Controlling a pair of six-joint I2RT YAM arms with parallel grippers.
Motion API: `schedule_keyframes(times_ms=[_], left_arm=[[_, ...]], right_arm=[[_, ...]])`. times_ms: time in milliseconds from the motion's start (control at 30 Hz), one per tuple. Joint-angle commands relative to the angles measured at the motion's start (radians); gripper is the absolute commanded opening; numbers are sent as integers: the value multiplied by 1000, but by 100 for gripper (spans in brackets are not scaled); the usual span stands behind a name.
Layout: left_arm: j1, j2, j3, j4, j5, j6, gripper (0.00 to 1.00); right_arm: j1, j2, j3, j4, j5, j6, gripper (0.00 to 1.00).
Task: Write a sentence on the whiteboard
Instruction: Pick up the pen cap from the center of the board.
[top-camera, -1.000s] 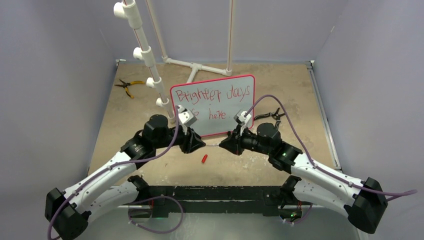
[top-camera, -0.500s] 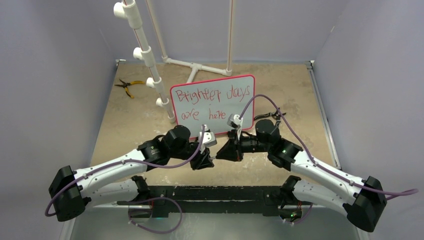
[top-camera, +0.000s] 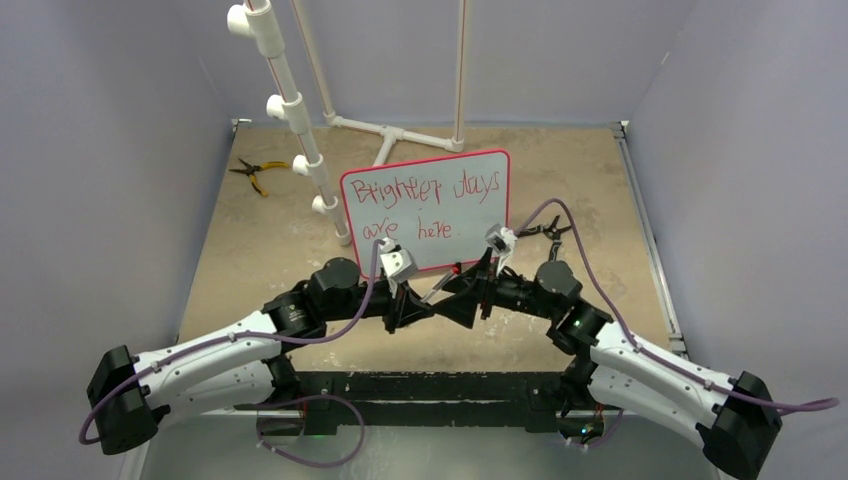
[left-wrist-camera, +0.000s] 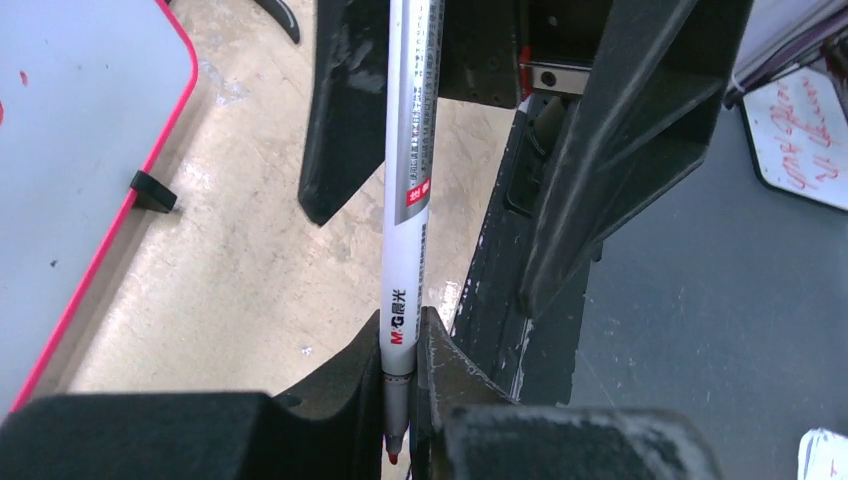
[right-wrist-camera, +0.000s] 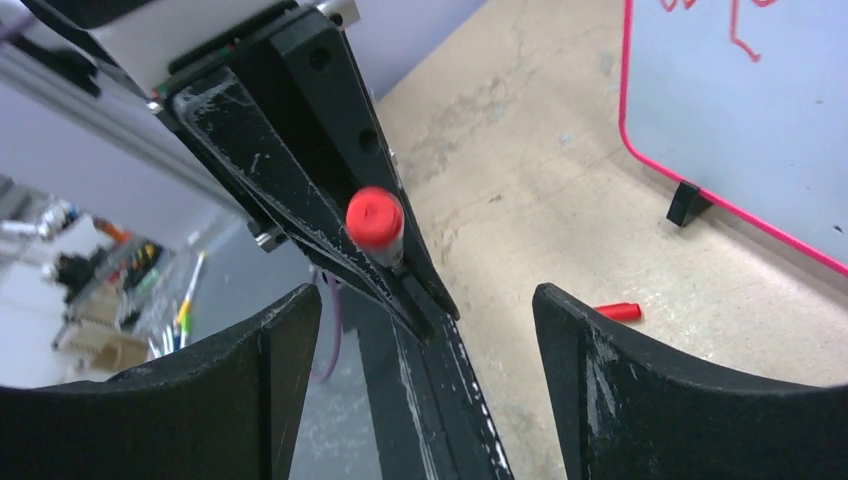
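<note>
left gripper (left-wrist-camera: 400, 345) is clamping the marker (left-wrist-camera: 408, 150) near its nib end | right gripper (right-wrist-camera: 422, 300) is facing it, fingers spread wide on either side of the marker's red back end | red cap (right-wrist-camera: 612, 311) is lying loose on the table (top-camera: 560, 170) | whiteboard (top-camera: 478, 222) is standing upright just beyond both grippers, sentence (top-camera: 425, 188) showing in two red rows

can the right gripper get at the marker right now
Likely yes. The right gripper is open with the marker's red end facing its gap, nothing between. The left gripper pinches only the tip end, leaving the barrel free.
</note>
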Motion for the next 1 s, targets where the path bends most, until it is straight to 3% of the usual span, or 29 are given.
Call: schedule_keyframes(times_ms=[0, 133, 300, 533, 633, 667, 733, 833, 967], left_arm=[[2, -1, -79, 226, -42, -132, 0], [1, 19, -112, 314, -51, -182, 0], [0, 55, -114, 368, -39, -201, 0], [-5, 102, -108, 360, 0, -200, 0], [-6, 108, -109, 343, -18, -206, 0], [-6, 109, -109, 332, -41, -211, 3], [-7, 101, -108, 294, -114, -228, 24], [-6, 73, -130, 243, -231, -243, 45], [-6, 63, -153, 133, -391, -250, 51]], right_arm=[[0, -80, -161, 414, 170, 279, 80], [0, -67, -226, 588, 220, 343, 78], [1, 19, -170, 583, 188, 295, 73], [1, 72, -162, 630, 171, 283, 35], [1, 72, -173, 639, 180, 283, 13], [1, 68, -176, 633, 191, 281, 9], [2, 49, -176, 596, 230, 264, 0], [1, 4, -160, 477, 342, 217, 0], [1, -53, -146, 320, 486, 172, 0]])
